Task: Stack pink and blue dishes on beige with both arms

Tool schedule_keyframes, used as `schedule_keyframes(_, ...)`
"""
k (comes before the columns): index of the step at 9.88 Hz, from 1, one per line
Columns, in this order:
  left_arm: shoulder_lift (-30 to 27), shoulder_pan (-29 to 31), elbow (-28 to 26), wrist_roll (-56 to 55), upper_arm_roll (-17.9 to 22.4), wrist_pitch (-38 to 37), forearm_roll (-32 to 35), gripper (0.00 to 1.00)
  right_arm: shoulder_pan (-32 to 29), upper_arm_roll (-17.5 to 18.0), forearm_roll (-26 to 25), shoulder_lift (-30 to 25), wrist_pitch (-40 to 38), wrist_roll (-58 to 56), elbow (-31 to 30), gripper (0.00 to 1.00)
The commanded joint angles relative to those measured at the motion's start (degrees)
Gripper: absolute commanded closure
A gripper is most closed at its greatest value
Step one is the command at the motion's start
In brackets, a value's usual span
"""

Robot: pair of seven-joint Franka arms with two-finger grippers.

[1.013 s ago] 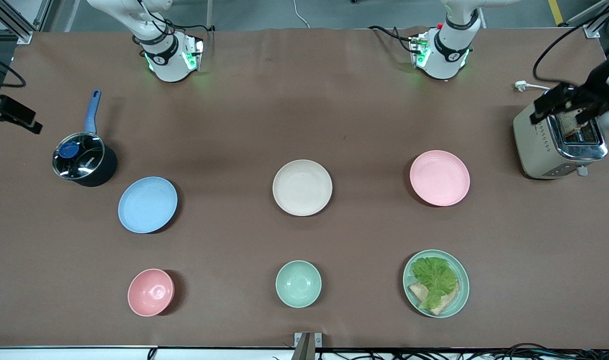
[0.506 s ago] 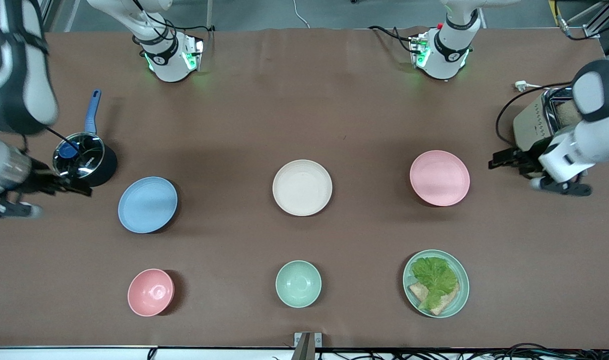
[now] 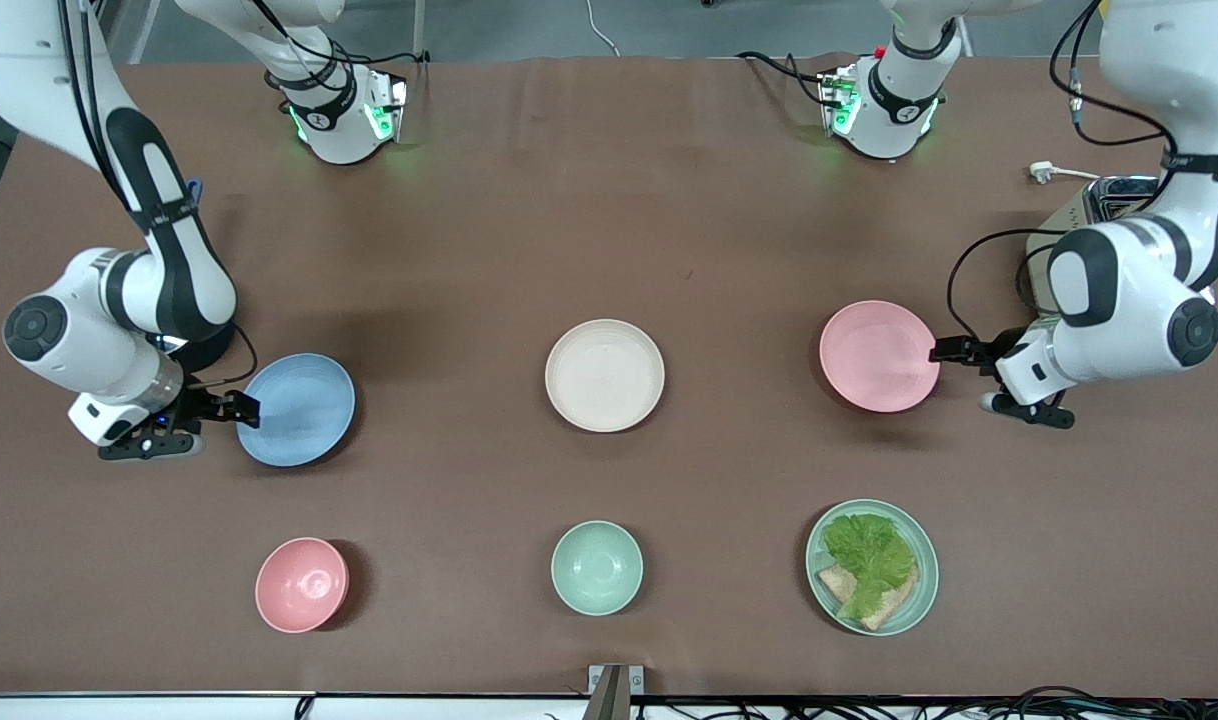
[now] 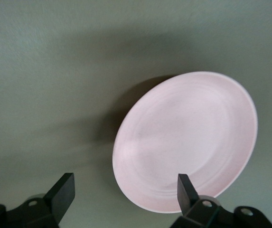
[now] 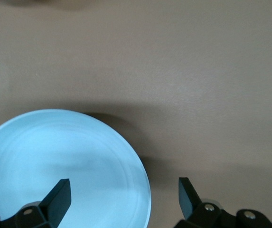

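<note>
Grippers at the plate rims, both spread wide

You have the left gripper [image 3: 954, 352] at the edge of the pink plate [image 3: 879, 356], on the side toward the left arm's end of the table. Its wrist view shows the fingers [image 4: 62, 192] parted wide with the pink plate [image 4: 185, 140] lying between and ahead of them; nothing is gripped. One finger overlaps the plate's rim in that view, but you cannot tell whether it touches.

Your right gripper [image 3: 237, 408] sits at the rim of the blue plate [image 3: 297, 409], on the side toward the right arm's end of the table. In its wrist view the fingers [image 5: 59, 198] are likewise spread apart, one over the blue plate [image 5: 64, 166] and the other over bare table; it holds nothing.

You can see the beige plate [image 3: 605, 375] flat on the brown table [image 3: 609, 200], between the blue and pink plates and well apart from each. Both coloured plates lie flat on the table, neither stacked.

Nearer the front camera you have a row of three: a small pink bowl [image 3: 302, 584], a small green bowl [image 3: 597, 567], and a green plate [image 3: 922, 590] carrying lettuce [image 3: 869, 555] and bread [image 3: 884, 608]. A toaster [image 3: 1109, 195] stands at the left arm's end, partly hidden by that arm.
</note>
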Motion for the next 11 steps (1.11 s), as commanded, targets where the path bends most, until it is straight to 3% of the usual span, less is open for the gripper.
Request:
schedule_keyframes(1, 4.4, 0.1, -0.8, 6.1, 1.1, 3.3, -5.8, 0.14, -2.3, 0.6, 9.6, 1.5, 0.1, -11.1, -0.2, 0.0)
schedule_keyframes(3, 6.5, 0.4, -0.7, 8.9, 1.1, 3.3, -8.9, 0.45, -3.4, 0.4, 18.1, 2.4, -0.6, -20.4, -0.3, 0.0)
schedule_keyframes(5, 7.9, 0.0, -0.2, 9.3, 1.1, 4.1, -9.8, 0.88, -4.7, 0.3, 22.6, 2.7, -4.0, -24.1, -0.6, 0.0)
schedule_keyframes(6, 7.9, 0.0, -0.3, 9.3, 1.1, 5.0, -9.9, 0.98, -5.0, 0.3, 23.7, 2.6, -6.2, -24.6, -1.0, 0.0)
schedule_keyframes(7, 7.5, 0.2, -0.2, 9.2, 1.1, 5.0, -9.9, 1.0, -5.1, 0.3, 24.5, 2.6, -6.5, -24.8, -1.7, 0.07)
schedule_keyframes(9, 4.2, 0.2, -0.2, 8.8, 0.5, 4.0, -9.9, 1.0, -5.3, 0.2, 24.6, 2.8, -6.6, -24.8, -1.8, 0.53)
schedule_keyframes(11, -0.2, 0.8, -0.4, 5.9, -5.0, 1.8, -9.9, 1.0, -5.6, -0.2, 25.1, 3.4, -6.6, -24.6, -1.2, 0.99)
